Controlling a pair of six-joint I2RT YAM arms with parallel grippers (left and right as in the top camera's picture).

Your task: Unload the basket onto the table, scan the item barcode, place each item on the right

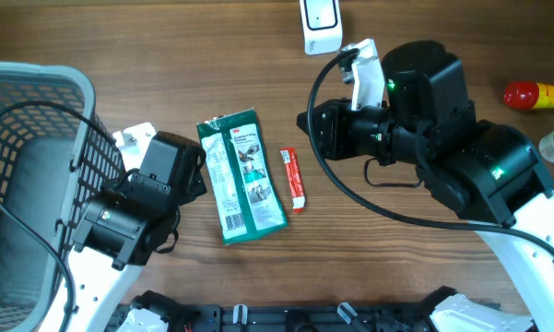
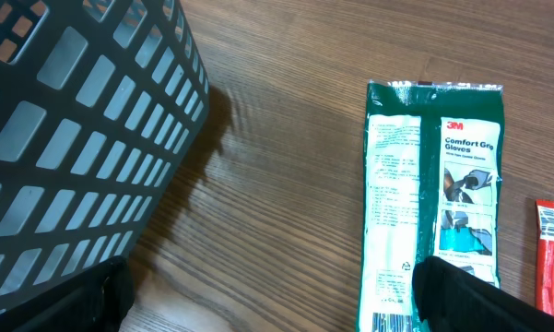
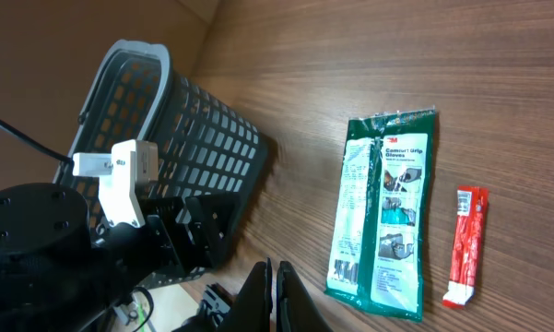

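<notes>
The glove packet (image 1: 242,175) is lying flat on the table (image 1: 304,267) between the arms, not yet picked up. The left gripper (image 2: 277,309) is hovering at its edge, jaws wide apart. The right gripper (image 3: 275,277) is hanging with jaws together, empty. The next move is probably opening the right gripper.

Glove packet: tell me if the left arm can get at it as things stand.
Probably yes. The left end effector is open and right beside the glove packet, which lies flat with nothing between them.
</notes>
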